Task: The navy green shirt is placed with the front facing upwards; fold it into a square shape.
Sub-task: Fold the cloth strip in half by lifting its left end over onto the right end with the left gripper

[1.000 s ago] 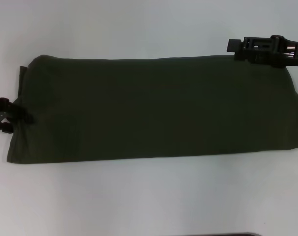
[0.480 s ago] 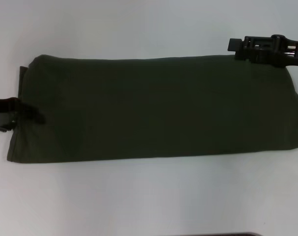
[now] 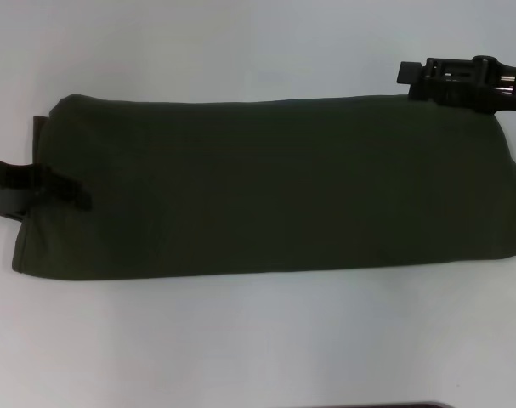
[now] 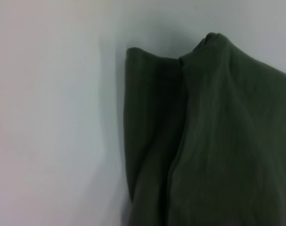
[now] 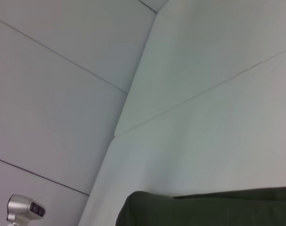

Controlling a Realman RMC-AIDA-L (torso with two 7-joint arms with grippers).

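A plain white counter (image 3: 258, 348) carries the navy green shirt (image 3: 266, 187), already folded into a long dark band lying crosswise. The left end effector (image 3: 70, 194) reaches over the band's near end; whether it is open or closed I cannot tell. The right end effector (image 3: 411, 76) sits at the far corner, its state also unclear. Judged next: grip this end and fold it across toward the other.

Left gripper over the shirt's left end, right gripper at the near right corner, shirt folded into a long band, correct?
Not quite: in the head view the right gripper is at the far right corner of the dark navy-green folded cotton shirt, not the near one. The left gripper is as stated.
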